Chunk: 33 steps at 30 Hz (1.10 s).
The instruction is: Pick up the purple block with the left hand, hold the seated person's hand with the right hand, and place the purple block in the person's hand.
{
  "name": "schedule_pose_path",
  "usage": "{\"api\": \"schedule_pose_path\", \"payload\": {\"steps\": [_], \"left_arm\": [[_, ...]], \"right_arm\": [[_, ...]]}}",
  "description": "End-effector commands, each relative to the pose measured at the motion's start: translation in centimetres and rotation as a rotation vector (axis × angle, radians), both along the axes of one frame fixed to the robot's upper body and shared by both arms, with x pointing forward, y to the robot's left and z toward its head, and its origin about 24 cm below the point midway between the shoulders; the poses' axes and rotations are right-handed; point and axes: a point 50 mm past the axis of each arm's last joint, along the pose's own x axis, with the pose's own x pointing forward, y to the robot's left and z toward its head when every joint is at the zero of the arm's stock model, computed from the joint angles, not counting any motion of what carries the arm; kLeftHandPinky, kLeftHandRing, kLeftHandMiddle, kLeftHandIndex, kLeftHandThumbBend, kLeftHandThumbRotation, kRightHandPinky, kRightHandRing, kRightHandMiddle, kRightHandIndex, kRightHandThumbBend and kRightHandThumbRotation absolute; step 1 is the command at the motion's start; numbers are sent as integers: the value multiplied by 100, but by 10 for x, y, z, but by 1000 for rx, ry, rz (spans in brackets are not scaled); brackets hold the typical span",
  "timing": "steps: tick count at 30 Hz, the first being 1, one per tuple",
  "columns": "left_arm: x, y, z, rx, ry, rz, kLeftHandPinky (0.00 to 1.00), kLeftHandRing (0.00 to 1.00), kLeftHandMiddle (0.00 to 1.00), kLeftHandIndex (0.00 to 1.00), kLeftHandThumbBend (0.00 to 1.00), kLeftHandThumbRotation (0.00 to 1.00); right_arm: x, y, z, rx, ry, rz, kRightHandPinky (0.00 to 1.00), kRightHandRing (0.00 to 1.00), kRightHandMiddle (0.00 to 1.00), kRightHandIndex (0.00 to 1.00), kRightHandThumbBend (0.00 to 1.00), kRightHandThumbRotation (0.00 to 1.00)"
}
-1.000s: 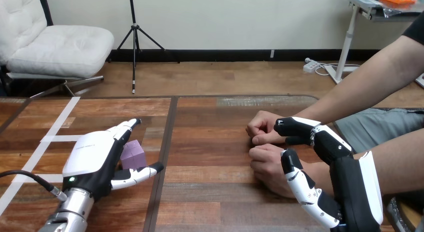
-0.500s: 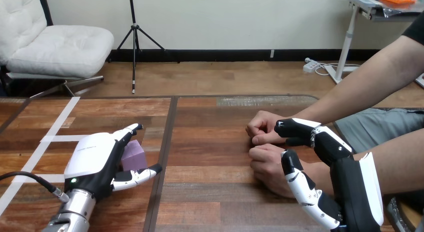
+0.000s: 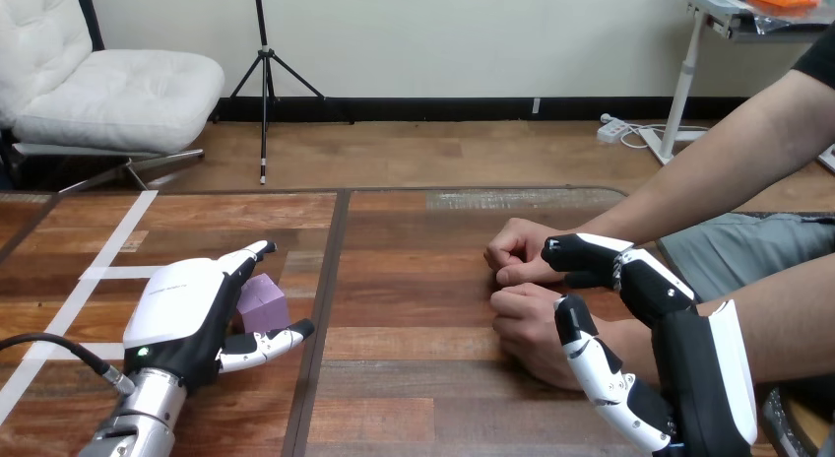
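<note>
The purple block [image 3: 265, 301] rests on the wooden table [image 3: 423, 280] at the left, half hidden behind my left hand [image 3: 187, 314]. That hand arches over the block's near side, open, with its fingers [image 3: 251, 252] reaching past the block's far edge and its thumb [image 3: 271, 341] lying in front of it. At the right the person's two hands lie as loose fists, the far one [image 3: 515, 248] and the near one [image 3: 527, 324]. My right hand [image 3: 645, 285] spans both hands: its fingers [image 3: 579, 252] lie over the far hand's wrist and its thumb [image 3: 591, 363] stretches along the near fist's near side, not closed on it.
White tape lines [image 3: 108, 250] cross the table's left part. A dark seam [image 3: 330, 299] runs front to back between the block and the person's hands. The person's forearms [image 3: 709, 181] come in from the right edge.
My left hand has sunk slightly over the purple block and its thumb has drawn in a little. The right hand and the person's fists have hardly moved.
</note>
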Motion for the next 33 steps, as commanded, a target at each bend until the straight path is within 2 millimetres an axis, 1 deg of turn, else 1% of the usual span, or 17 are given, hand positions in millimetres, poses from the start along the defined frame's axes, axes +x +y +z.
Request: {"api": "schedule_pose_path", "payload": {"steps": [1,13,33], "left_arm": [[22,-8,20,0,-72,-17,77,83,86,88,64,59],[25,-9,20,40,-63,-28,80,86,88,90,64,61],[29,-14,21,63,-56,-33,82,88,90,92,64,61]], "right_arm": [[6,-1,18,-19,-94,7,64,68,69,68,33,50],[5,0,18,-6,-80,11,63,68,69,68,34,52],[4,0,18,-18,-84,8,62,68,69,68,34,51]]}}
